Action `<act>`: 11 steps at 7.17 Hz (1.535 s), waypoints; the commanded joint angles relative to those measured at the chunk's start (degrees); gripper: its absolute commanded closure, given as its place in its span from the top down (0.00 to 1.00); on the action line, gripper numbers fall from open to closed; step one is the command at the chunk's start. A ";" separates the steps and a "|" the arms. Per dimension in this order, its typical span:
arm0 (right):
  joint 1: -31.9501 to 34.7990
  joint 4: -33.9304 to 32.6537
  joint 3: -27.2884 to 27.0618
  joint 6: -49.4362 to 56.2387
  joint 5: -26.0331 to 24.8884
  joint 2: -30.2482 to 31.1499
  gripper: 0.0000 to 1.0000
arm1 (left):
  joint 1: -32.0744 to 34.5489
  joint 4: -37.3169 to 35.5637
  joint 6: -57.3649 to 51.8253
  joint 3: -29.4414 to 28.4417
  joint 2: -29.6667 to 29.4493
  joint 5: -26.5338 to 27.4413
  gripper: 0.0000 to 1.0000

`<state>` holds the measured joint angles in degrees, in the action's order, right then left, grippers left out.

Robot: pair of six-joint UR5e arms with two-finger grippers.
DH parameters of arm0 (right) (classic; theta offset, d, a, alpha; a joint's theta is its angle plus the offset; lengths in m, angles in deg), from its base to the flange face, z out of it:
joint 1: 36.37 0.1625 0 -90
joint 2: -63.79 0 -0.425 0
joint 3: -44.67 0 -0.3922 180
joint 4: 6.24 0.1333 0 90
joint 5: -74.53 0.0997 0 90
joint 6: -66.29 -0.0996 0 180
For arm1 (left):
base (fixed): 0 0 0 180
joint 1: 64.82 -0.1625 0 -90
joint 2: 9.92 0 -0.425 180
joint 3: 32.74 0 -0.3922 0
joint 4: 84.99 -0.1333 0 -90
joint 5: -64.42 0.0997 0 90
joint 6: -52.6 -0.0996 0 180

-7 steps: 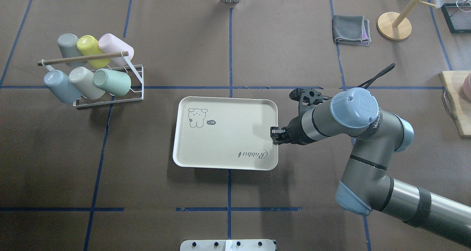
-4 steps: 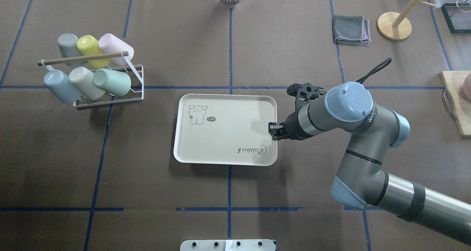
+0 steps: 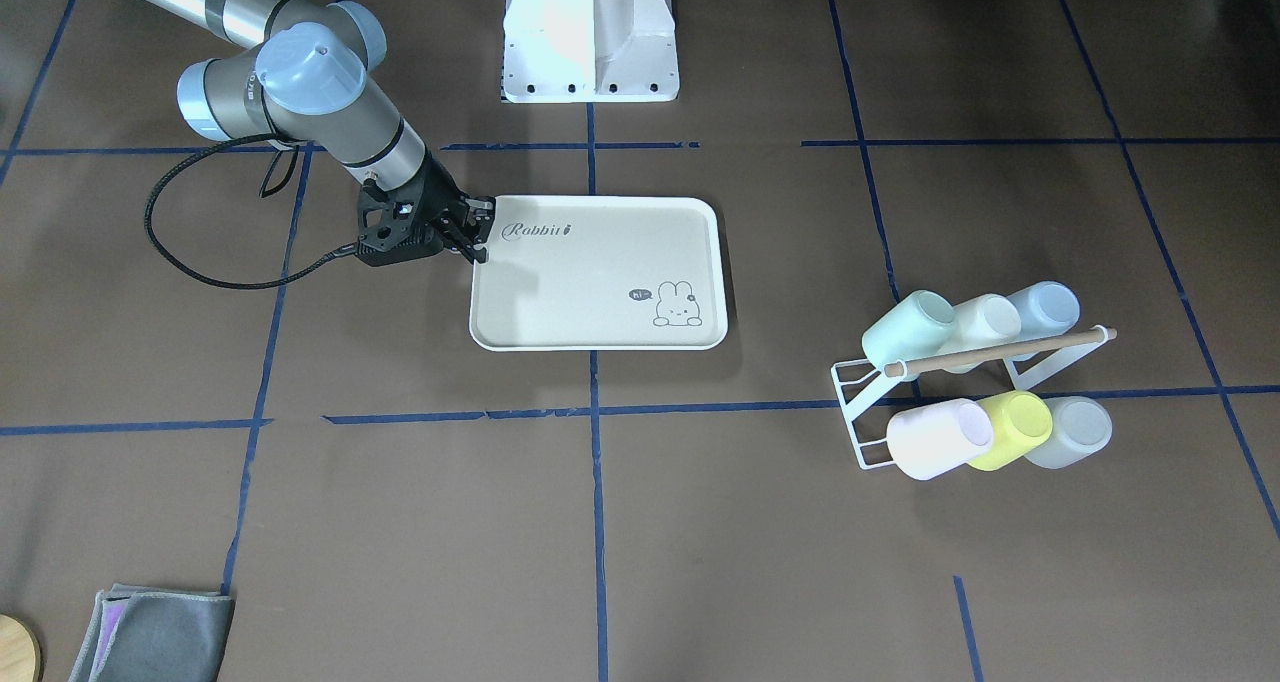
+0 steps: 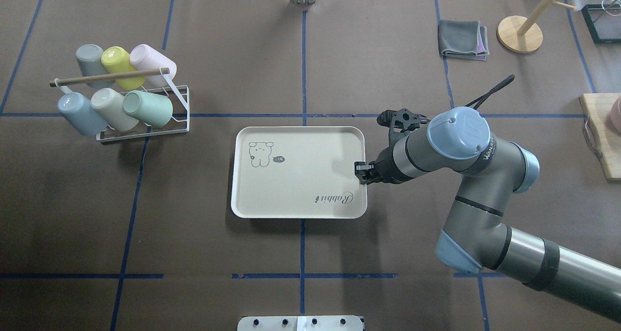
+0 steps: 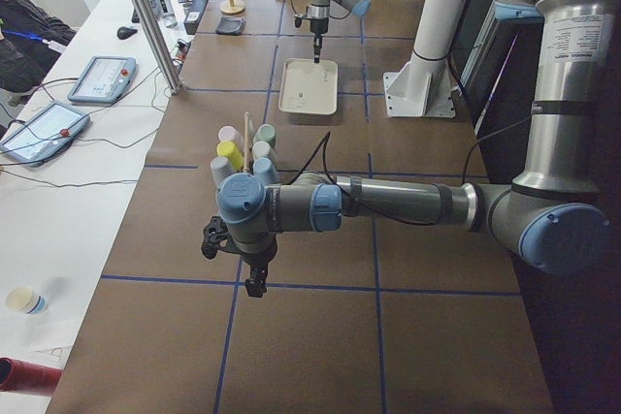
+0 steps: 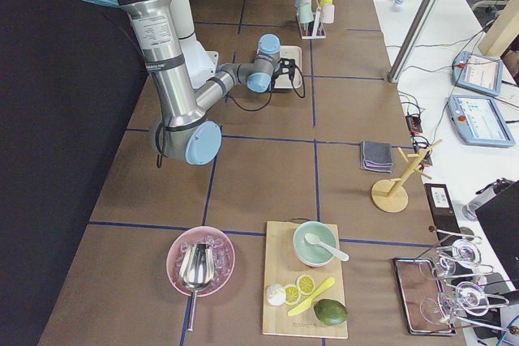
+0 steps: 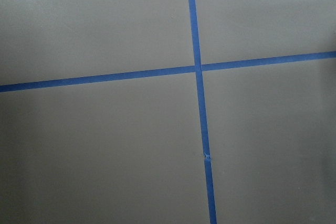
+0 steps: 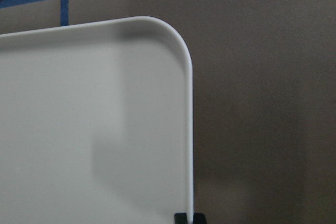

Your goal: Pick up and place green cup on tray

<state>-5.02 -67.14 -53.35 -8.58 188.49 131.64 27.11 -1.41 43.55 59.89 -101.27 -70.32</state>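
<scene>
Jaws of the right gripper (image 4: 361, 172) clamp the tray (image 4: 301, 185) rim — the green cup (image 4: 148, 108) lies in a rack (image 4: 145, 133), well apart at ten o'clock.

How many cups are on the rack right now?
6, all lying on the white wire rack. Far row: grey cup, yellow cup, pink cup. Near row: blue cup, cream cup, green cup at the end nearest the tray. None appears hidden.

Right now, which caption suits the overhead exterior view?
Right hand pinches the tray rim; green cup lies in the rack.
</scene>
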 commanded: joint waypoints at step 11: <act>12.92 -24.22 -10.60 8.46 5.30 0.18 1.00 | -3.15 -10.31 -1.23 18.66 -7.44 0.35 1.00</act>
<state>5.23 -85.94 -62.47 -4.81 193.43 131.72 25.27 -6.09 42.37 71.42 -108.65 -70.03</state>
